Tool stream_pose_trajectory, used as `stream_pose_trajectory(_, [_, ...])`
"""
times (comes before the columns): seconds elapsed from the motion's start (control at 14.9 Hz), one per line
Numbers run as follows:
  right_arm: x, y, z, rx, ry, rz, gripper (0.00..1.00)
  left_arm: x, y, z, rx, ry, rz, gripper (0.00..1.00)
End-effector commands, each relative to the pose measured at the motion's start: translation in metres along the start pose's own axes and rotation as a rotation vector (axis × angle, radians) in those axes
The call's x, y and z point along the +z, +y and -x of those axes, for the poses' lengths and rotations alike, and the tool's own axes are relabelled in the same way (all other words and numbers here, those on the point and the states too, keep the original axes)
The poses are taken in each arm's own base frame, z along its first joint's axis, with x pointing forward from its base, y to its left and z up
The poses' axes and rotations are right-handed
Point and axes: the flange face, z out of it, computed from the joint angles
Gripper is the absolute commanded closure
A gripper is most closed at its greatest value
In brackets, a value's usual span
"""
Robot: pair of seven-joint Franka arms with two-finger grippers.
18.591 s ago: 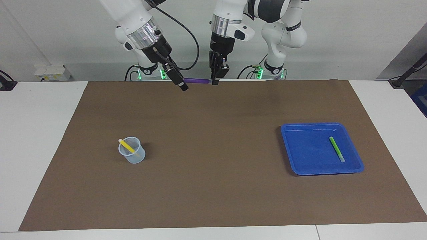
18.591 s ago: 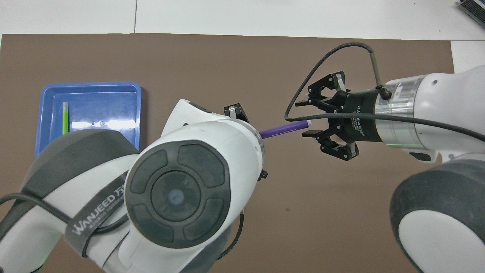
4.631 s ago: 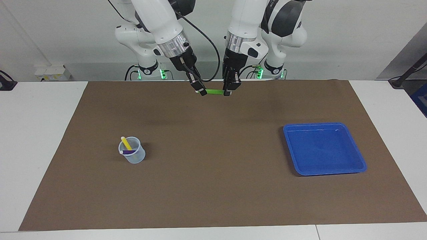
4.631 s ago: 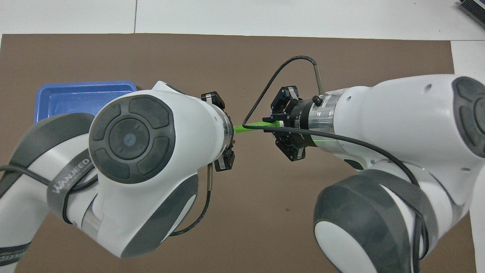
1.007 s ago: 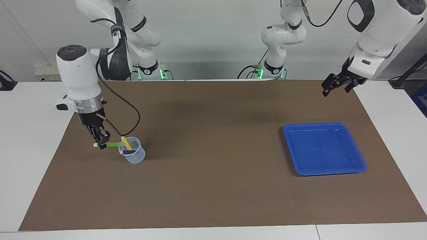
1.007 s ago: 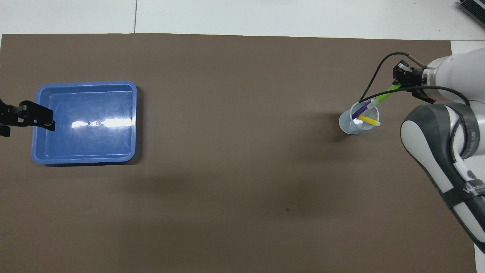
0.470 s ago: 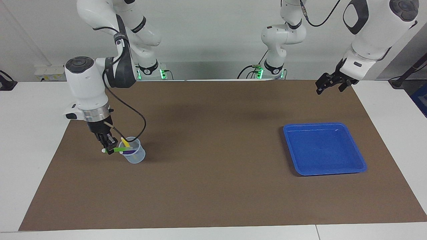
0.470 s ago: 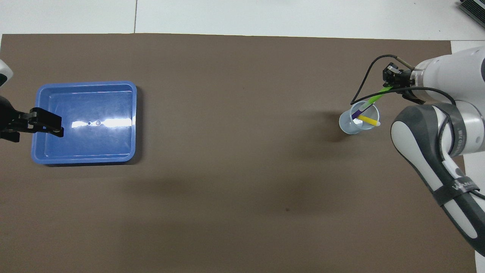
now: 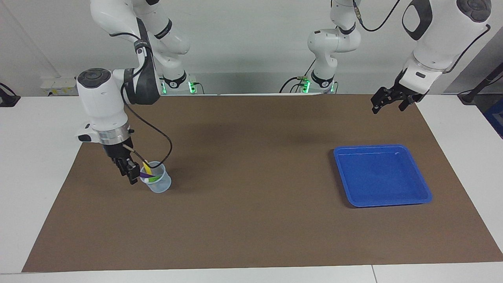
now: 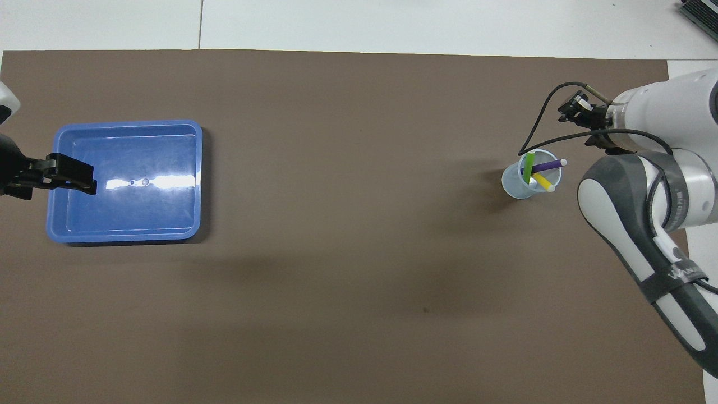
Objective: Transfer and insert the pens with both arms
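Observation:
A clear plastic cup stands on the brown mat toward the right arm's end. All three pens lean inside it: the yellow pen, the purple pen and the green pen. My right gripper hangs just beside the cup's rim, open, holding nothing. My left gripper waits open and empty, raised over the mat by the blue tray.
The blue tray sits empty on the mat toward the left arm's end. A black cable loops from the right wrist above the cup. White tabletop surrounds the mat.
The right gripper has let go of the green pen, which has dropped into the cup. The purple pen has swung round inside it. The left gripper has barely shifted.

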Motion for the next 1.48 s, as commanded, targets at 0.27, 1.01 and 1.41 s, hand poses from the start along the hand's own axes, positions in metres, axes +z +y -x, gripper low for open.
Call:
stream_pose_trajectory(0.27, [-0.028, -0.004, 0.0, -0.038, 0.009, 0.02, 0.0, 0.0, 0.004, 0.006, 0.031, 0.017, 0.016, 0.0])
stream_pose_trajectory(1.01, [-0.16, 0.031, 0.004, -0.431, -0.143, 0.022, 0.0, -0.007, 0.007, 0.007, 0.036, 0.027, 0.017, 0.0])
stream_pose_trajectory(1.41, [-0.187, 0.092, -0.028, -0.586, -0.267, 0.037, 0.0, -0.007, 0.006, 0.008, 0.035, 0.026, 0.017, 0.0])
